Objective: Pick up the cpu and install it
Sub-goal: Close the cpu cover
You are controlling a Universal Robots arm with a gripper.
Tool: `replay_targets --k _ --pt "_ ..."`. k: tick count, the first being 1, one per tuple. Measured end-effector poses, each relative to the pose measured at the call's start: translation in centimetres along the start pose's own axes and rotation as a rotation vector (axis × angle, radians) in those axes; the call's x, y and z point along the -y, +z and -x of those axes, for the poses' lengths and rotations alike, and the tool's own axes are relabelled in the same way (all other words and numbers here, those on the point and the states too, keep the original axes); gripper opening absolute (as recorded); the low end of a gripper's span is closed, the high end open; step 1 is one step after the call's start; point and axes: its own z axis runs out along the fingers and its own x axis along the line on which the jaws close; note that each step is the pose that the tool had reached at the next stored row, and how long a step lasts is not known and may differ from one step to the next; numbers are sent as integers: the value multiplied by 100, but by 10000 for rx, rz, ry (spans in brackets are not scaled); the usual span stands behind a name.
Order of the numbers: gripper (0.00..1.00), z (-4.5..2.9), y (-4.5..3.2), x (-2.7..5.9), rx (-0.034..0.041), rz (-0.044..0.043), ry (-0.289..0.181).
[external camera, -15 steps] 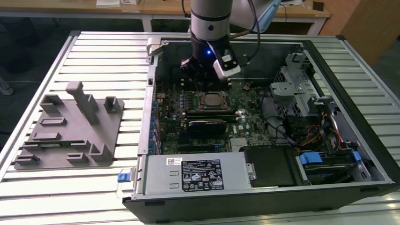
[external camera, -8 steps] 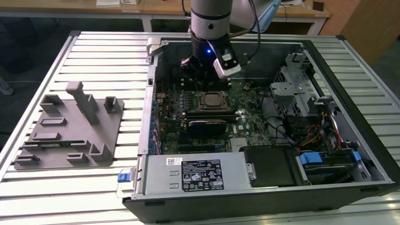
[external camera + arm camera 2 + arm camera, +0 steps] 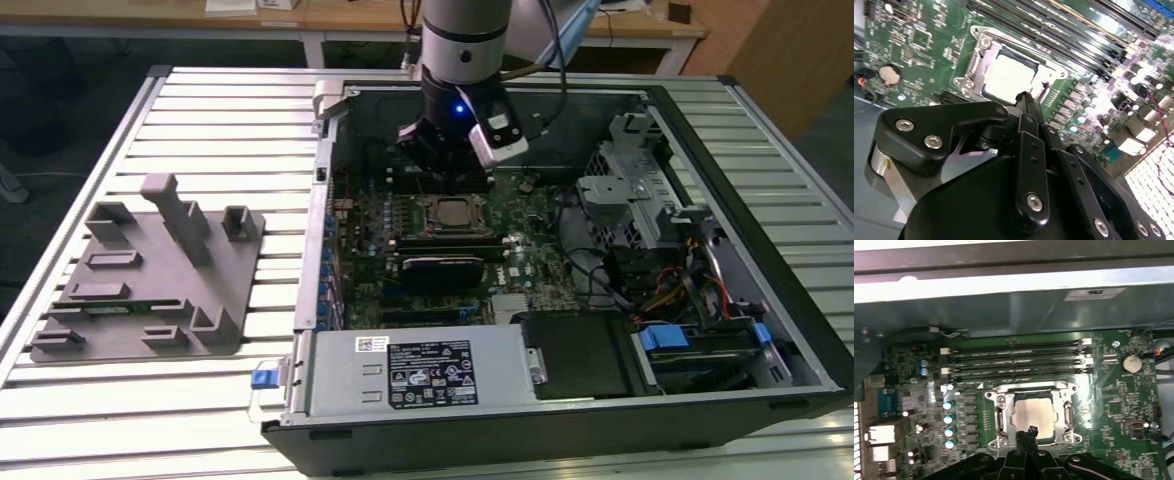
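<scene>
Fingers pressed together, the gripper (image 3: 1029,432) poises at the edge of the cpu (image 3: 1035,412), seated in its socket (image 3: 1002,416) on the motherboard (image 3: 1119,395), memory slots (image 3: 1014,360) beyond, inside an open case (image 3: 534,435) whose power supply (image 3: 340,375) bears a printed label (image 3: 420,372).

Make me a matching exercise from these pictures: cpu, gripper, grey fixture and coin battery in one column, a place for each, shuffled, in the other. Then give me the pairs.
1. cpu
2. gripper
3. grey fixture
4. coin battery

A. On the slatted table, to the exterior view's left of the computer case
B. Seated in the metal-framed socket
C. On the green board, off to one side of the socket
D. Close to the socket's edge, fingers together

Pairs: 1-B, 2-D, 3-A, 4-C
</scene>
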Motion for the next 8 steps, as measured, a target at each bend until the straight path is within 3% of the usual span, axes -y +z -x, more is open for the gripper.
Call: replay_targets --k 8 --pt "11 140 4 -18 0 0 0"
